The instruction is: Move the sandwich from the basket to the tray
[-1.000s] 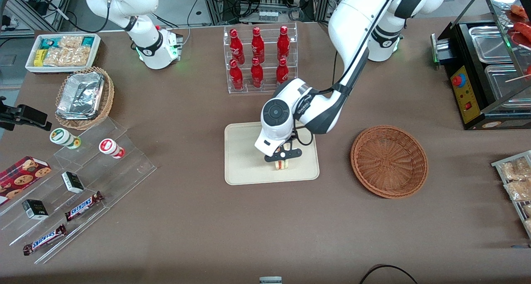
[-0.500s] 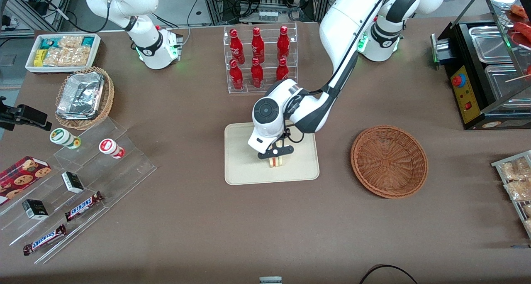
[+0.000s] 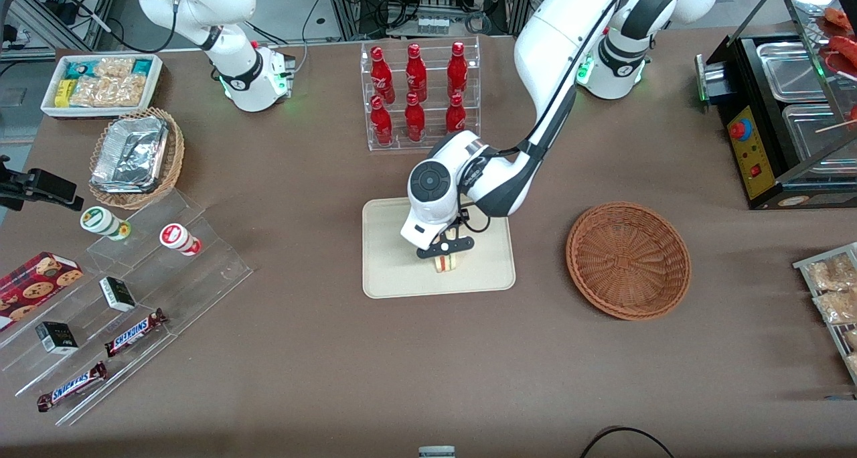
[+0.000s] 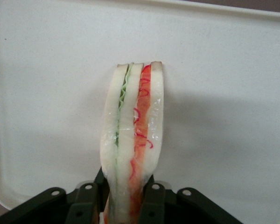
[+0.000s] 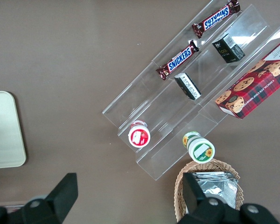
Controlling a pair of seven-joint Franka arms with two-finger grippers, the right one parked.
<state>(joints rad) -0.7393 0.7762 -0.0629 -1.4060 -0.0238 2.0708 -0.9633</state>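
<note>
Since half a second ago the pincer has barely shifted, after carrying the sandwich from nearer the basket toward the tray's middle. It is closed on the sandwich, its fingers pressing both bread faces, and holds the wedge on edge over the tray; whether the wedge touches the tray is unclear. The basket sits on the counter beside the tray, toward the working arm's end.
</note>
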